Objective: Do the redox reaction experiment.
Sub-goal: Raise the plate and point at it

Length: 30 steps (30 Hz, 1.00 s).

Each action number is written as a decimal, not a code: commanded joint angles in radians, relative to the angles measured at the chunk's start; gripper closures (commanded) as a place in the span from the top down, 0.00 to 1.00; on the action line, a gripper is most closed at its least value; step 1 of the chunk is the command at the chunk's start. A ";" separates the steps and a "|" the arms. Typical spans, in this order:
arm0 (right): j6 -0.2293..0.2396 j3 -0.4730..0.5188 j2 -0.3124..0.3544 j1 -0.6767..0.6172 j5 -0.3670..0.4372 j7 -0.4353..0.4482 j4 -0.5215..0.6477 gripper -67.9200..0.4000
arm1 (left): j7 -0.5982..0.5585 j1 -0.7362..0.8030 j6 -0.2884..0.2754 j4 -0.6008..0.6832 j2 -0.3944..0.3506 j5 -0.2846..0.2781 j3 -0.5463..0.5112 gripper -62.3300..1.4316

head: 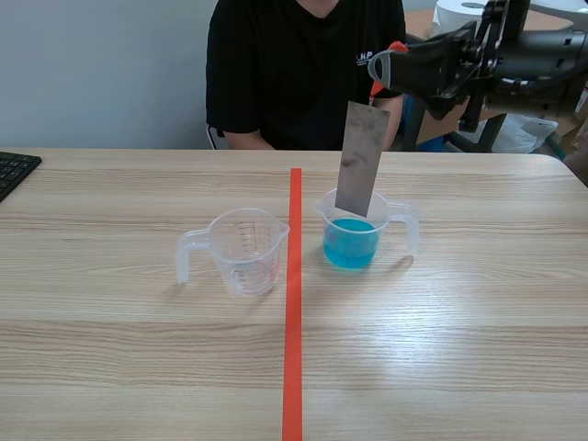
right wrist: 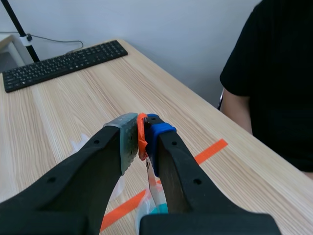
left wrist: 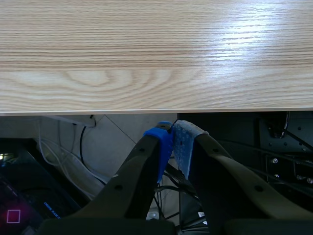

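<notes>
1. The left gripper (left wrist: 172,133) hangs below the near edge of the table (left wrist: 146,49), at the table's 6 o'clock side. Its two blue pads are pressed together with nothing between them. I judge it is parked there so that it does not disturb the experiment.
2. A keyboard (head: 13,171) lies at the table's 9 o'clock edge, well apart from the cups.
3. The empty cup (head: 246,253) stands upright just beside the orange-red tape line (head: 293,322), with its handle toward 9 o'clock. It seems to wait for a later step.
4. At 3 o'clock from it, across the line, stands the cup of blue liquid (head: 352,241), with its handle toward 3 o'clock.
5. The metal sheet (head: 360,161) hangs almost vertical over this cup. Its lower end is inside the rim. I cannot tell whether it already touches the liquid. Held from the top, the sheet can go straight down and the fingers stay dry.
6. The right gripper (head: 378,72), raised at 12 o'clock above the cup, is clenched on the orange tab (right wrist: 142,133) at the top of the sheet.
7. A person (head: 303,73) sits at the table's 12 o'clock side.
</notes>
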 commanded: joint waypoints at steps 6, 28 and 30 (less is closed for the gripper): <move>0.008 0.040 0.036 0.023 0.082 -0.031 0.061 0.03 | -0.024 0.003 -0.054 0.010 -0.028 -0.003 -0.004 0.10; 0.008 0.136 0.036 0.023 0.168 -0.117 0.107 0.03 | -0.103 -0.082 -0.274 0.122 -0.526 -0.142 -0.002 0.10; 0.008 0.136 0.036 0.023 0.168 -0.117 0.107 0.03 | -0.101 -0.137 -0.293 0.127 -0.543 -0.142 -0.002 0.10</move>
